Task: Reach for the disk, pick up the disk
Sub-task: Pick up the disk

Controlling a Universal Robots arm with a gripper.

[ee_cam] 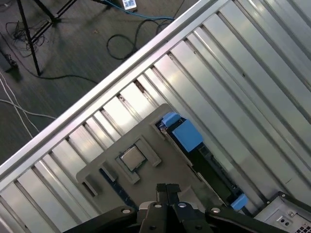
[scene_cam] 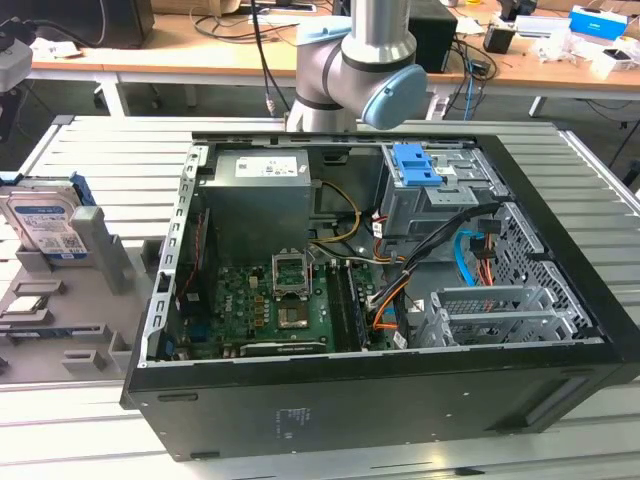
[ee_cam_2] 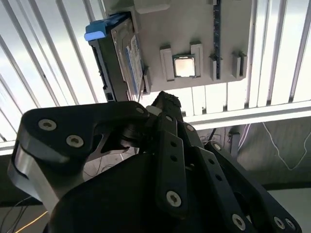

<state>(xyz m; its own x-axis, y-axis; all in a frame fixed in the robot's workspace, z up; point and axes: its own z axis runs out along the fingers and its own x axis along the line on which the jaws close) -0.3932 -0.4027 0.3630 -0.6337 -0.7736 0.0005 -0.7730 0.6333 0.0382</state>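
**Pincer short of the disk, jaws together: hazards of the approach**

- Disk (scene_cam: pixel 42 222) stands propped on its edge in a slot of the grey tray (scene_cam: pixel 95 335). This is at the exterior view's left, on the slatted desk (scene_cam: pixel 110 140), beside the open computer case (scene_cam: pixel 400 400) but apart from it.
- Pincer (ee_cam: pixel 167 187) hangs over the tray with its fingertips pressed together and nothing held. In both wrist views it is near the disk without touching it.
- Processor chip (ee_cam_2: pixel 184 66) sits in a pocket of the same tray, near the disk's slot.

Risks, as I judge them:
- Descending with the jaws together would set the tips down on the disk's upper edge or the blue rail (ee_cam: pixel 183 132). That could tip the disk in its slot or scuff the label.
- The disk presents a thin edge. If the jaws open across the wrong axis, they straddle nothing or catch only the plastic rail, which may flex and let the drive slip.
- An off-centre line could bring a finger down on the chip pocket or the tray wall.
- If the slot holds the disk snugly, a lift may drag the light tray up with it.
- How deep the disk sits in its slot cannot be told.
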